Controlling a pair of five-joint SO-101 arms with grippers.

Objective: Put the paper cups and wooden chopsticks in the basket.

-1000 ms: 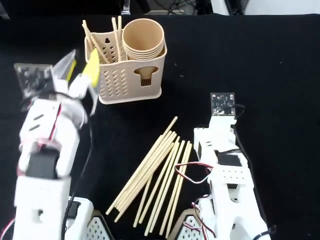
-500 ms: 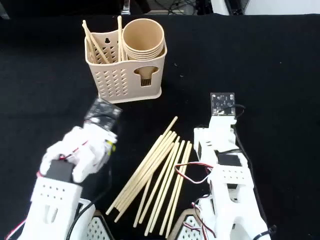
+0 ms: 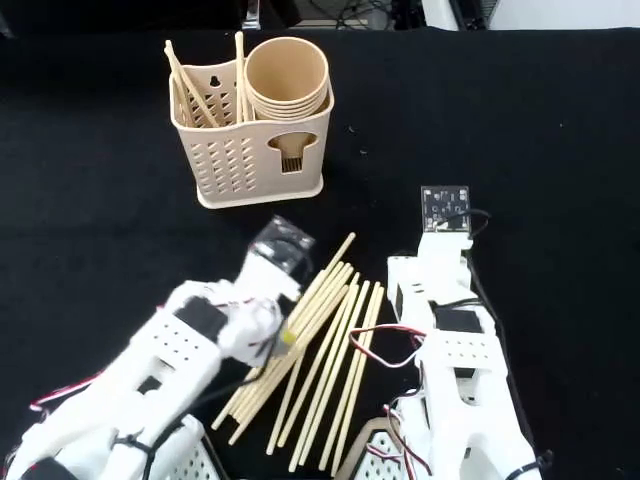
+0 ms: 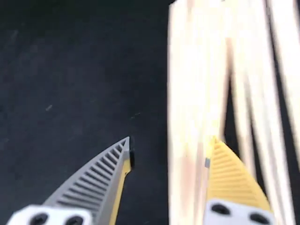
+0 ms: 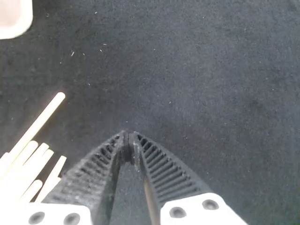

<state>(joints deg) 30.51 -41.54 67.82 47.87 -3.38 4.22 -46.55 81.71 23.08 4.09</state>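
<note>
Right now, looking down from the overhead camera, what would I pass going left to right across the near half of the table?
left arm → loose wooden chopsticks → right arm

No readable text, label, number or sign stands on the basket (image 3: 240, 160), paper cups (image 3: 290, 75) or wooden chopsticks (image 3: 315, 315).
</note>
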